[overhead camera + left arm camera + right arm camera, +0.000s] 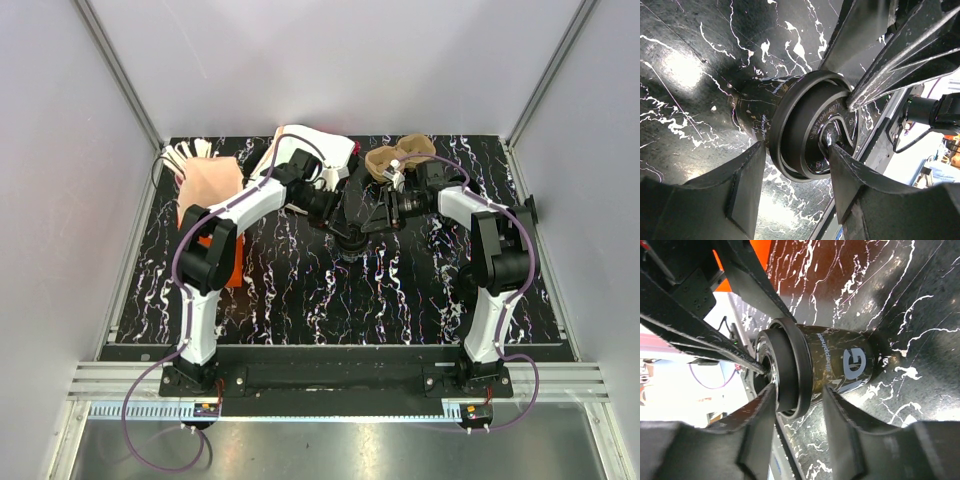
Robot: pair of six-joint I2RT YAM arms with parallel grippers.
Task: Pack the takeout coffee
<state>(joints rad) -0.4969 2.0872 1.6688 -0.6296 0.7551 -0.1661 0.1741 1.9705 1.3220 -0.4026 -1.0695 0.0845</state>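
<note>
The takeout coffee (pixel 350 243) is a black cup with a black lid, standing mid-table between both arms. In the left wrist view the coffee (pixel 755 115) sits between my left gripper (pixel 796 147) fingers, one against the wall under the rim, one on the lid top. My right gripper (pixel 799 390) straddles the rim of the coffee (pixel 845 360) the same way from the opposite side. In the top view my left gripper (pixel 338 222) and right gripper (pixel 366 222) meet over the cup. The brown cardboard tray (pixel 400 156) lies at the back right.
A peach-coloured paper bag with pale sticks behind it stands at the back left. A white bag (pixel 315 145) is at the back middle. An orange object (pixel 228 262) shows under the left arm. The right arm's fingers (pixel 900 55) crowd the lid.
</note>
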